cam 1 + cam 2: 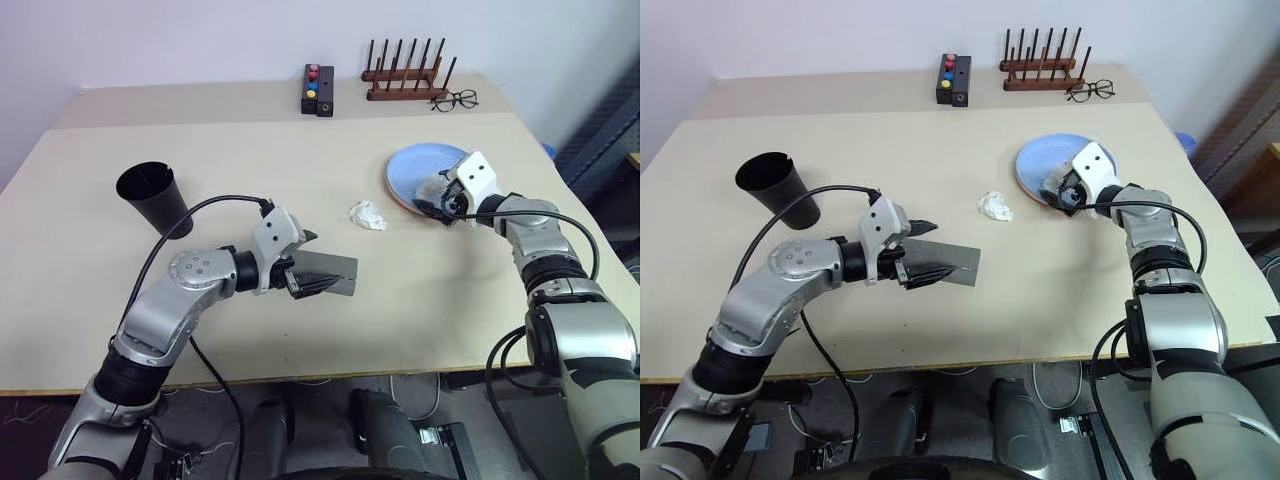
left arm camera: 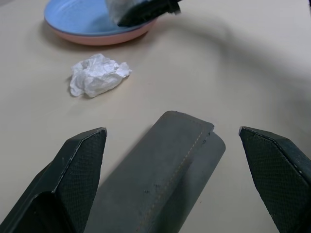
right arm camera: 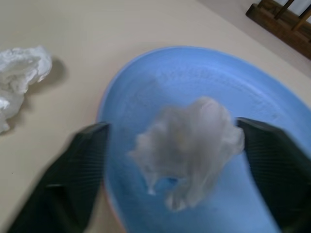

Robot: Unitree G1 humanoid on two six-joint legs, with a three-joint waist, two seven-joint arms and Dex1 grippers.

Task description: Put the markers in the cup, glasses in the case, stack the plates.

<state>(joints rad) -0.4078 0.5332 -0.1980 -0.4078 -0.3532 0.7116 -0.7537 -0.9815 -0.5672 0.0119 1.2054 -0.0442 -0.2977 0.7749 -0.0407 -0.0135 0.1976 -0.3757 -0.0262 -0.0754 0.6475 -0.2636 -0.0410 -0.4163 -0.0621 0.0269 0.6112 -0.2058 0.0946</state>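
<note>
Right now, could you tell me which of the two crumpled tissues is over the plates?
The tissue between the right fingers, over the blue plate; the other tissue lies on the table.

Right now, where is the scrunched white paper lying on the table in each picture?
Left eye view: scrunched paper mid-table, between both arms.
Right eye view: mid-table again.
Left wrist view: between grey case and blue plate, here.
Right wrist view: beside the plate's rim.
Shared landmark: the blue plate beside it.
</note>
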